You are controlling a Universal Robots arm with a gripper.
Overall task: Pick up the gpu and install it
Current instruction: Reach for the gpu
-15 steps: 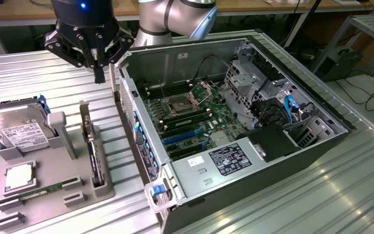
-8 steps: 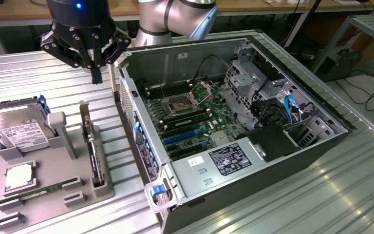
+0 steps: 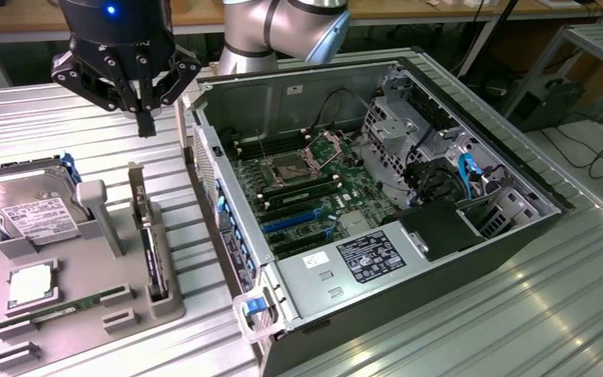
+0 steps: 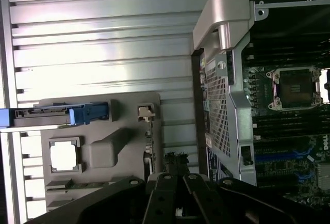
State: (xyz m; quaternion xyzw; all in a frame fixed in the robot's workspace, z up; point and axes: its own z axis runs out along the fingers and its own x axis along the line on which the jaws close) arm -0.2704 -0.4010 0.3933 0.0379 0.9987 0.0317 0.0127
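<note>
- The pincer (image 3: 145,118) hangs in the air with its two fingers pressed together, and it holds nothing.
- In the wrist view the closed pincer (image 4: 175,163) sits over the strip of table between the grey holder and the computer case.
- The gpu (image 3: 151,251) stands on its edge in a slot along the side of the grey holder (image 3: 92,314) that faces the case, with its metal bracket (image 3: 137,192) at the end nearer the pincer.
- The pincer is above and past that bracket end and is not touching the card.
- In the wrist view the gpu (image 4: 149,141) appears as a thin line along the holder's edge, just beside the fingertips.
- Also in the holder are a hard drive (image 3: 29,208) with a white label, a square processor chip (image 3: 31,284) and a green memory stick (image 3: 66,308).
- The open computer case (image 3: 511,157) lies on the ribbed metal table (image 3: 469,314) on the exterior view's right, with its motherboard (image 3: 312,188) exposed.
</note>
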